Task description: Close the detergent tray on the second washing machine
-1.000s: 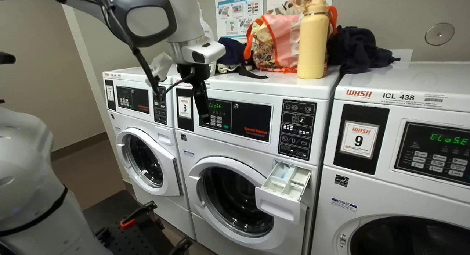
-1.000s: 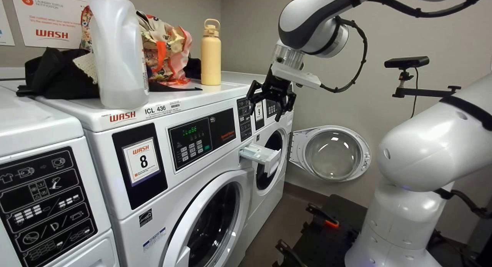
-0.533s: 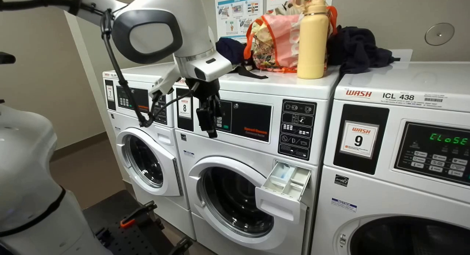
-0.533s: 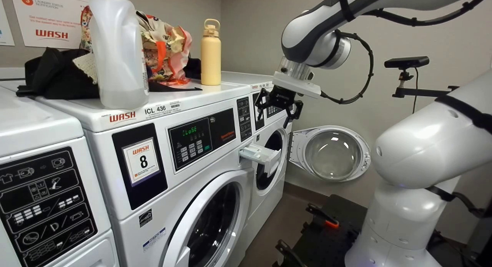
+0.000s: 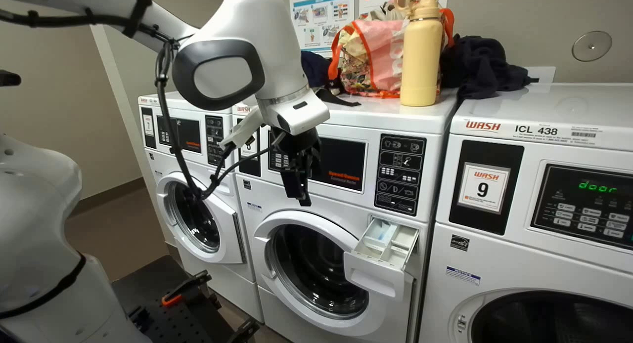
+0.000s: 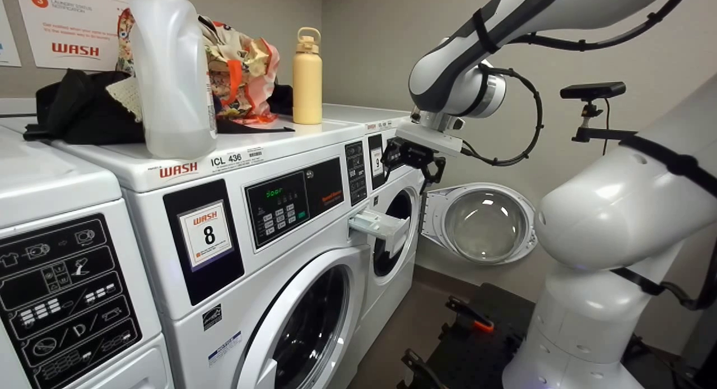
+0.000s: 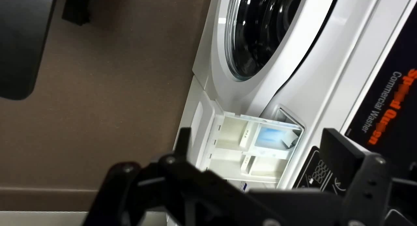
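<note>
The white detergent tray (image 5: 374, 276) is pulled out of the second washing machine (image 5: 301, 197), the white one marked 8. It also shows in an exterior view (image 6: 386, 227). In the wrist view the tray (image 7: 229, 144) shows divided compartments, one bluish. My gripper (image 5: 302, 192) is above the tray's level, with a finger on each side of it in that view. It also shows in an exterior view (image 6: 408, 173), above the tray and apart from it. In the wrist view the gripper (image 7: 255, 138) has widely spread fingers, with nothing held between them. The lower part of the tray front is partly hidden there by a finger.
The round porthole door (image 5: 311, 271) is below and beside the tray. Another round door (image 6: 484, 226) stands swung open beyond it. A yellow bottle (image 5: 421, 61), a bag (image 5: 381, 56) and a white jug (image 6: 173, 80) stand on the machines. A dark base plate (image 5: 170, 313) is by the arm.
My gripper has moved down and closer to the tray, rightward in an exterior view. The tray has not moved. The displays changed from "CLOSE" to "door".
</note>
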